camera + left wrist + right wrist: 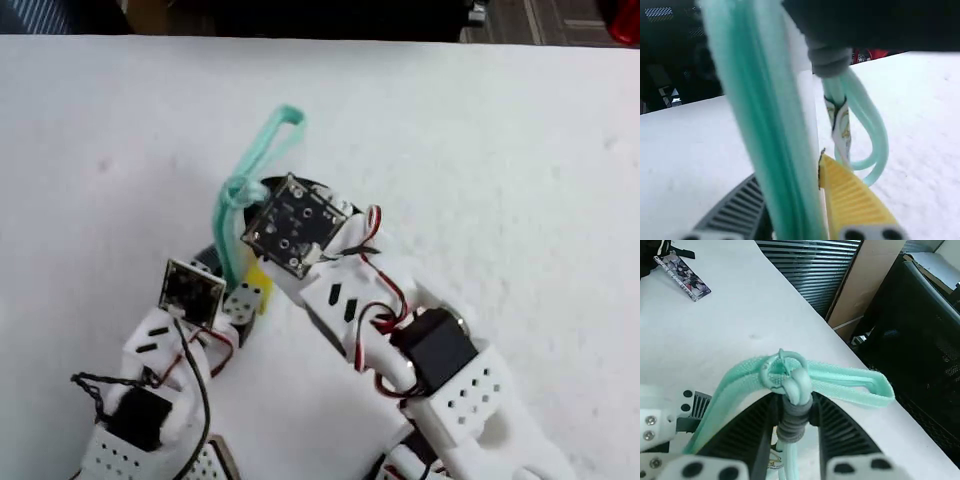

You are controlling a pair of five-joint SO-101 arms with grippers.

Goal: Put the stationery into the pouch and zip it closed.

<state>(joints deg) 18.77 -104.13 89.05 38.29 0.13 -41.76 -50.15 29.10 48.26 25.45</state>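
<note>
- Desk (500,150): the teal pouch (235,215) is held on edge over it, between both arms. If either grip fails, it would likely flop flat.
- Left end effector (790,172): it pinches the pouch's edge between grey and yellow jaws. Thin fabric may slide out under a pull.
- Right end effector (792,400): it is pressed onto the grey zip pull (790,426). It could slip off, or the strap loop (850,380) could snag.

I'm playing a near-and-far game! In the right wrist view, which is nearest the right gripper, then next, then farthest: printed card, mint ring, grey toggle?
1. Grey toggle, clamped in the right gripper.
2. Mint ring, just beyond the toggle, on the mint strap.
3. Printed card, far off across the table.
</note>
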